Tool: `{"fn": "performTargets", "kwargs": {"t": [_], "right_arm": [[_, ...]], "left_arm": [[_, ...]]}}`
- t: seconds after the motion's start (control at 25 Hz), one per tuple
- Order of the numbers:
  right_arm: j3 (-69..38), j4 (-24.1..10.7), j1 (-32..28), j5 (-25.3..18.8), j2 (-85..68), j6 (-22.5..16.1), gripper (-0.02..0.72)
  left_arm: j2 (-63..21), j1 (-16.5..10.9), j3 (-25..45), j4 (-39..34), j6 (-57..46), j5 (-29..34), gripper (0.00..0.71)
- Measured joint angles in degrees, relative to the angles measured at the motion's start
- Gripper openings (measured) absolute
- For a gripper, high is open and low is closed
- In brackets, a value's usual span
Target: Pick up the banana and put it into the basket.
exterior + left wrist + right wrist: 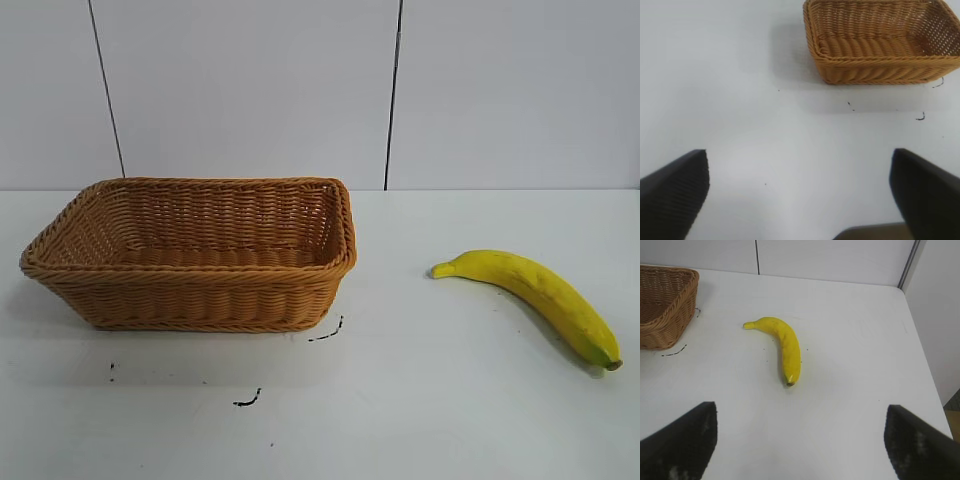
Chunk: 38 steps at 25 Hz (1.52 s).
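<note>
A plain lab test bench. The white table (420,420) carries black pen marks (247,401), and bare panelled walls (250,90) enclose it.

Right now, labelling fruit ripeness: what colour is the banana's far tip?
Greenish with a dark end on the banana; clearest in the exterior view.

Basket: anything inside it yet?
Nothing visible inside the basket: the exterior and left wrist views show bare woven floor and inner walls. The near wall hides a strip of floor right behind it. The banana lies on the table, apart from it.
</note>
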<state>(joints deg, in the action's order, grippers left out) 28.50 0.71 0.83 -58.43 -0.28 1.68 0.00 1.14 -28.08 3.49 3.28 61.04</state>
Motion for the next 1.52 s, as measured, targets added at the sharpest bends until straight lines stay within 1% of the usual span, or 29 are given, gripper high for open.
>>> {"fn": "performTargets", "kwargs": {"t": [0.4, 0.56, 0.72, 1.2, 1.44, 1.52], "right_arm": [[0.00, -0.05, 0.00, 0.06, 0.00, -0.17, 0.645], [2.06, 0.06, 0.00, -0.07, 5.09, -2.48, 0.645], [6.63, 0.06, 0.00, 0.04, 16.82, -3.62, 0.645], [25.46, 0.06, 0.00, 0.18, 56.90, -3.62, 0.645], [36.11, 0.06, 0.00, 0.25, 72.25, -3.56, 0.645], [39.73, 0.06, 0.00, 0.25, 76.81, -2.98, 0.645]], "left_arm": [[0.00, 0.00, 0.00, 0.00, 0.00, 0.00, 0.695], [0.00, 0.00, 0.00, 0.00, 0.00, 0.00, 0.695], [0.00, 0.00, 0.00, 0.00, 0.00, 0.00, 0.695], [0.00, 0.00, 0.00, 0.00, 0.00, 0.00, 0.695], [0.00, 0.00, 0.00, 0.00, 0.00, 0.00, 0.695], [0.00, 0.00, 0.00, 0.00, 0.00, 0.00, 0.695]]}}
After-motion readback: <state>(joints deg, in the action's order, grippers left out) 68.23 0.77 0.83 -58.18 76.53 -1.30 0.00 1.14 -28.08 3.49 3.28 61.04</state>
